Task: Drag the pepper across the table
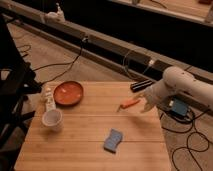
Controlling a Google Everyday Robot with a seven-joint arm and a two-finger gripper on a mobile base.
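The small orange-red pepper [130, 103] lies on the light-wood table [90, 145], toward its right side, with its thin stem end pointing left and down. My gripper [146, 106] comes in from the right on a white arm [182, 85] and sits just right of the pepper, well above the table, on the side of its thick end. I cannot tell whether it touches the pepper.
A round orange-red plate [68, 93] sits at the table's back left. A white cup [52, 119] and a small white bottle [48, 98] stand at the left. A blue wavy sponge [113, 140] lies front centre. Cables and a blue box [178, 107] lie on the floor at right.
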